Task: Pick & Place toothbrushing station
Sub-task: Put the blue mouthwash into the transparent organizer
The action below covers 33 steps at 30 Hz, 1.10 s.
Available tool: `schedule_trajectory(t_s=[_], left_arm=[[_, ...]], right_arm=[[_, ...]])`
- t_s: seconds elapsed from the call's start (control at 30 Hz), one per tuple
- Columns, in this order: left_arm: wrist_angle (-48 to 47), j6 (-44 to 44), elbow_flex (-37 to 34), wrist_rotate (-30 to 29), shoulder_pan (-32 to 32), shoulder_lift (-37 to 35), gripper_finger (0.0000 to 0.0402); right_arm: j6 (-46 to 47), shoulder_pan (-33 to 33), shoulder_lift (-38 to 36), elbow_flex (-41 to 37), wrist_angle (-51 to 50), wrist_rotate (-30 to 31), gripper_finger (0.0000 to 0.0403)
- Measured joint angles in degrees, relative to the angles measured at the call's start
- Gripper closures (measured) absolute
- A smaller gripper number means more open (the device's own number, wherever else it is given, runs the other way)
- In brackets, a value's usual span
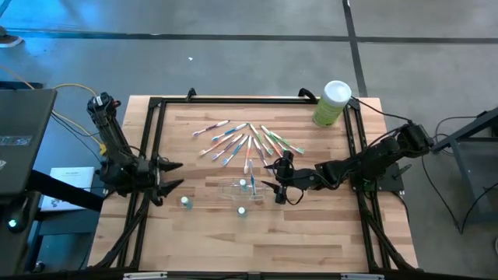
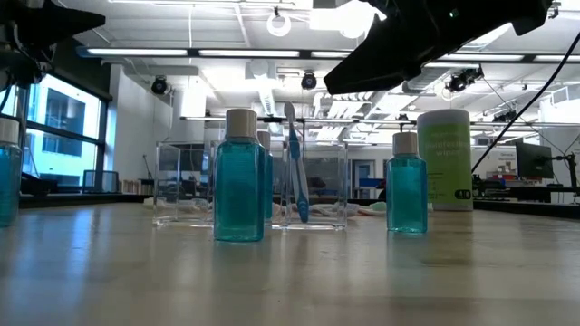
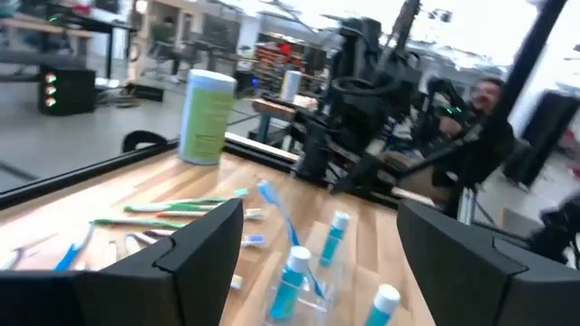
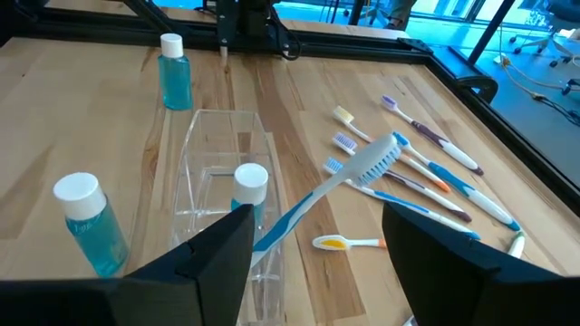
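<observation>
High view: right gripper (image 1: 274,189) is being held low over the table's (image 1: 311,241) middle, fingers apart and nothing clamped, w/ the right arm being stretched in flat from the right edge, elbow raised near the frame rail. The clear holder (image 1: 240,190) is lying just beside the fingertips, on their left. In the right wrist view the fingers (image 4: 213,263) are being seen spread to either side of the holder's (image 4: 227,172) near end, w/ a blue toothbrush (image 4: 331,190) leaning out of it at a slant, bristle head up and pointing away toward the loose brushes. One white-capped teal bottle (image 4: 248,195) is standing inside the holder; two more bottles (image 4: 89,225) are standing outside it, one to its left and one in front, upright.

Loose toothbrushes (image 1: 245,141) are being fanned out flat behind the holder, long axes mostly converging toward it, heads toward the near edge.

Left gripper (image 1: 173,176) is being held at the table's left edge, fingers spread wide, empty, pointing right toward the holder and well apart from it; arm is bent back over the left rail. A bottle (image 1: 185,202) is standing near it.

Green canister (image 1: 332,103) is standing upright at the far right corner.
</observation>
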Motion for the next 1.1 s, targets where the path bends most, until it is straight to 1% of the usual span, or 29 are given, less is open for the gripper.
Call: schedule_trajectory(t_s=[0.2, 0.27, 0.33, 0.4, 0.53, 0.63, 0.77, 0.9, 1.1], left_arm=[[0.18, -7.21, 0.0, 0.75, 0.02, 12.55, 0.0114], [2.78, -10.73, 0.04, 0.77, -0.15, 16.49, 0.0114], [5.74, -12.73, 0.23, 2.07, -0.58, 19.66, 0.0114], [7.47, -13.63, 0.69, 4.42, -1.1, 22.37, 0.0114], [7.62, -13.59, 1.43, 6.71, -1.98, 27.4, 0.0114], [7.64, -14.28, 1.46, 5.65, -2.42, 31.04, 0.0114], [9.09, -14.35, 1.46, 2.67, -2.43, 34.22, 0.0114], [9.19, -14.67, 1.46, 2.46, -2.43, 34.81, 0.0114], [8.6, -18.1, 1.46, 3.63, -3.11, 34.81, 0.0114]], right_arm=[[0.05, 0.0, 0.0, 0.0, 0.0, 0.0, 0.0166], [-0.52, 0.0, 0.0, 0.0, -0.02, 0.0, 0.0166], [-0.81, 0.0, 0.0, 0.0, -0.02, 0.0, 0.0166], [-0.93, 0.0, 0.0, 0.0, -0.02, 0.0, 0.0166], [-0.95, 0.0, 0.0, 0.0, -0.04, 0.0, 0.0166], [-0.95, 0.0, 0.0, 0.0, -0.04, 0.0, 0.0166], [-0.95, 0.0, 0.0, 0.0, -0.04, 0.0, 0.0166], [-0.95, 0.02, 0.0, 0.0, -0.06, -0.29, 0.0166], [-0.77, 0.04, 0.0, 0.0, -0.07, -1.53, 0.0166]])
